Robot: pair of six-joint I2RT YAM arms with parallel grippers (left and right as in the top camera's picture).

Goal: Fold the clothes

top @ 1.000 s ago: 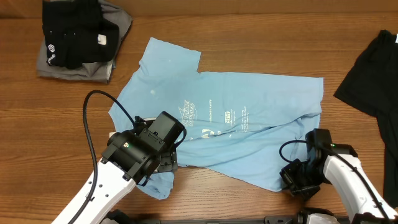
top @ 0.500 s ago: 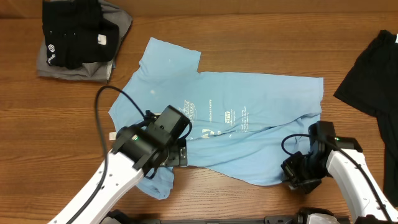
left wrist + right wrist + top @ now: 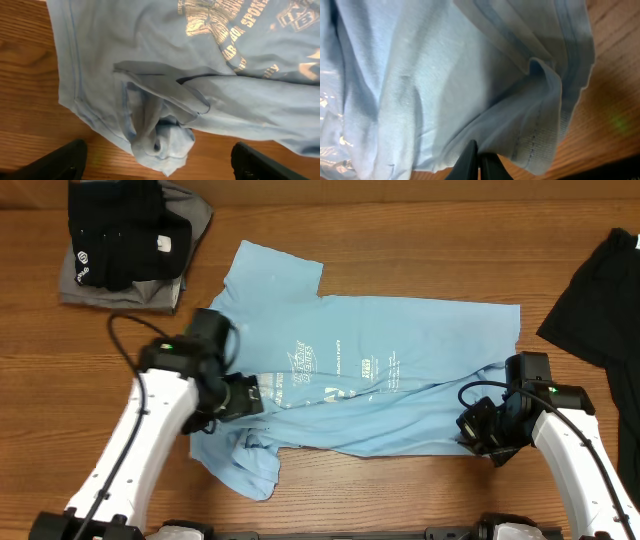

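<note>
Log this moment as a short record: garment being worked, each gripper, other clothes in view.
garment: light blue T-shirt, spread on the table, lettering visible, bunched at its lower left
left gripper: open, above the bunched part
right gripper: shut on the shirt's hemmed edge
other clothes: black and grey pile, top left; black garment, right edge
</note>
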